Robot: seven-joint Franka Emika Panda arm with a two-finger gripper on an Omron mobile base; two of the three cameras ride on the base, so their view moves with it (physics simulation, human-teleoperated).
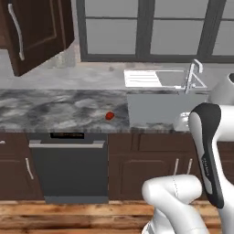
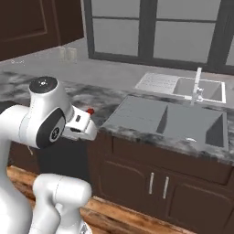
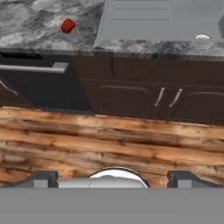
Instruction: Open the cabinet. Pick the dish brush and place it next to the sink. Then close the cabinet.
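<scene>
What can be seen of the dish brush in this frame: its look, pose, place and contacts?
The dish brush is a tiny red, blocky item; bristles and handle are too small to make out. It lies on the grey marbled counter, near the front edge, just left of the sink and apart from it, above the dishwasher. Only the counter touches it. In the hand view it sits at upper left.
</scene>
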